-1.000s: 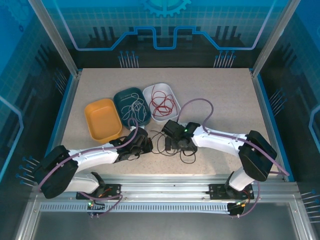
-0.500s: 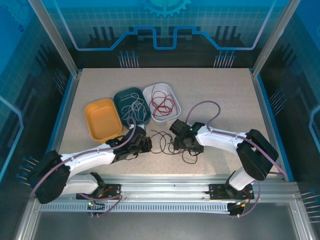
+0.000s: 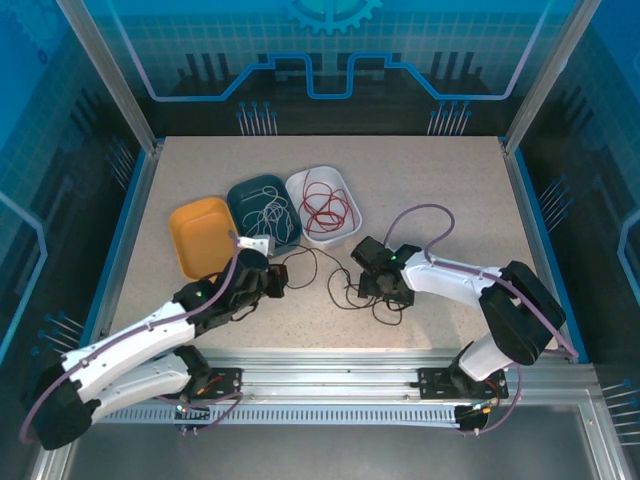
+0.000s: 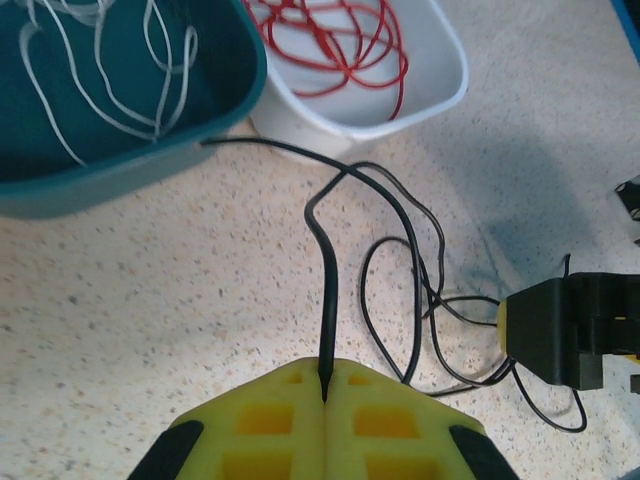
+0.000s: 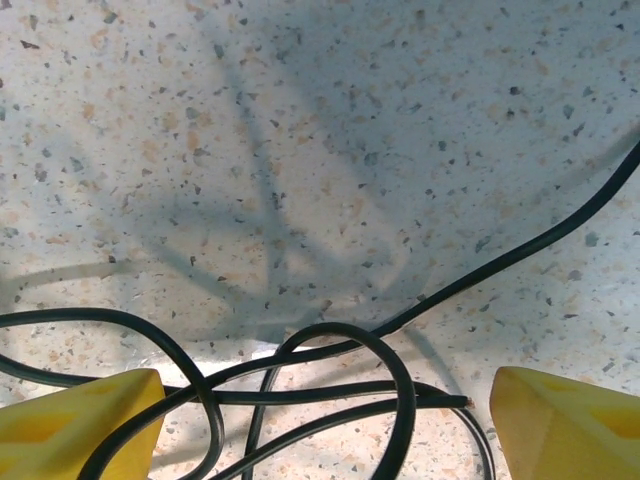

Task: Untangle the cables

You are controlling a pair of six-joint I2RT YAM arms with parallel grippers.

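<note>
The black cable lies in loose loops on the speckled table between the two arms. My left gripper is shut on one end of it, and the strand runs straight out from between the closed yellow fingers. My right gripper hangs open just above the loops of the black cable, one yellow fingertip on each side and a cut end between them. The red cable is coiled in the white tray. The white cable lies in the teal tray.
An orange tray, with nothing in it, sits left of the teal tray, close to my left gripper. In the left wrist view the teal tray's wall and the white tray's wall stand just beyond the black cable.
My left gripper has moved left and away from the right one, drawing the black cable out. My right gripper has shifted slightly right and its jaws have narrowed a little.
</note>
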